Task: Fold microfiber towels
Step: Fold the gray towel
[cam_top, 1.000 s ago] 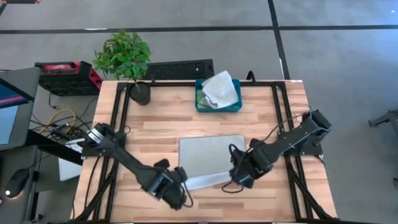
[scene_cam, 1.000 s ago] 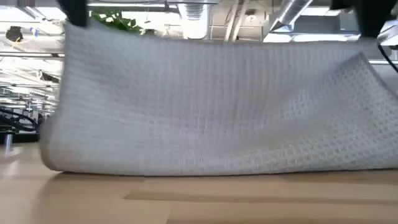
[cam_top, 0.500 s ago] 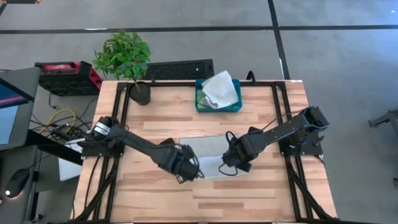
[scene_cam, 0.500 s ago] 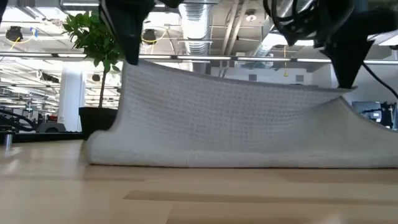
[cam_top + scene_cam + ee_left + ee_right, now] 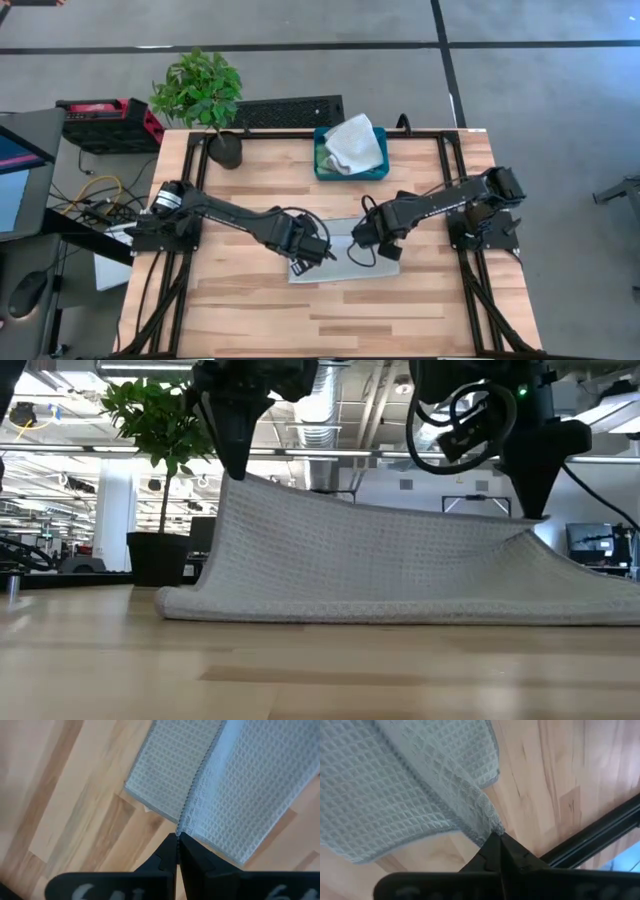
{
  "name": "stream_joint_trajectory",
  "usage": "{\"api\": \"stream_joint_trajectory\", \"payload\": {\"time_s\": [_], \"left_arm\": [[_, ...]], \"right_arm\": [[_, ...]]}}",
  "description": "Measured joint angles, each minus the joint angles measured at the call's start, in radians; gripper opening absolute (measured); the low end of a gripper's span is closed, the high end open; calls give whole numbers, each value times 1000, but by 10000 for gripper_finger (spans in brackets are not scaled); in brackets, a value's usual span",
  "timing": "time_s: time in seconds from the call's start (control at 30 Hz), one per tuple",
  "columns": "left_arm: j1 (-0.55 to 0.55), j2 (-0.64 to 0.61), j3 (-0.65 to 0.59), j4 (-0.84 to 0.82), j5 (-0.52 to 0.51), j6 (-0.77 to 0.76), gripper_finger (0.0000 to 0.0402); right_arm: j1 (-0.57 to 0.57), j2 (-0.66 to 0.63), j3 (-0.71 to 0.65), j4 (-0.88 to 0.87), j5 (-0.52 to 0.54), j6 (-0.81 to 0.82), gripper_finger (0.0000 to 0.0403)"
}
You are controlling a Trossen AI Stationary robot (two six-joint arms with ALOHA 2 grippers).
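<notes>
A pale grey towel (image 5: pixel 335 262) lies mid-table, its near edge lifted and carried over the part still flat on the wood. A second ago that edge hung close to the front of the table, filling the low view like a curtain; now it stands farther back and lower, sloping down from the two held corners to a rounded crease on the boards. The fold is judged roughly half made: the raised edge has yet to meet the far edge and be laid flat.

The left gripper (image 5: pixel 238 468) is clamped on one corner, the cloth's hem running straight out from between its closed fingertips in the left wrist view, with the lower layer spread on the table just beyond them. The right gripper (image 5: pixel 527 510) is pinched shut on the other corner; in the right wrist view the bunched hem disappears between its fingertips, and the table's black frame rail passes just beside them. Seen from above, both arms have swung inward over the table's middle from the front edge.

Well beyond the fingers, at the table's far edge, more towels (image 5: pixel 353 142) sit heaped in a teal bin (image 5: pixel 352 175). A potted plant (image 5: pixel 205 95) stands at the far left corner.
</notes>
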Motion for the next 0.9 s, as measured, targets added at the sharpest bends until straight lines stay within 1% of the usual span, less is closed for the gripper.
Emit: {"api": "stream_joint_trajectory", "payload": {"time_s": [0.1,0.17,0.4,0.57,0.63,0.73,0.8,0.9], "left_arm": [[9,0,0,-1,-23,0,4],[16,0,0,-6,-40,9,15],[52,0,0,-8,-46,21,82],[67,0,0,-8,-44,33,130],[66,0,0,-8,-42,33,141],[54,0,0,-8,-38,27,150],[37,-4,0,-8,-37,23,150],[5,-18,0,-15,-37,-5,150]], "right_arm": [[-13,0,0,13,-2,-34,25],[-24,0,0,27,-3,-41,40],[-49,0,0,58,2,-102,98],[-50,0,0,64,10,-117,155],[-50,0,0,63,-37,-128,174],[-43,0,0,64,-170,-172,194],[-16,0,0,70,-239,-222,202],[51,0,0,115,-306,-341,205]]}}
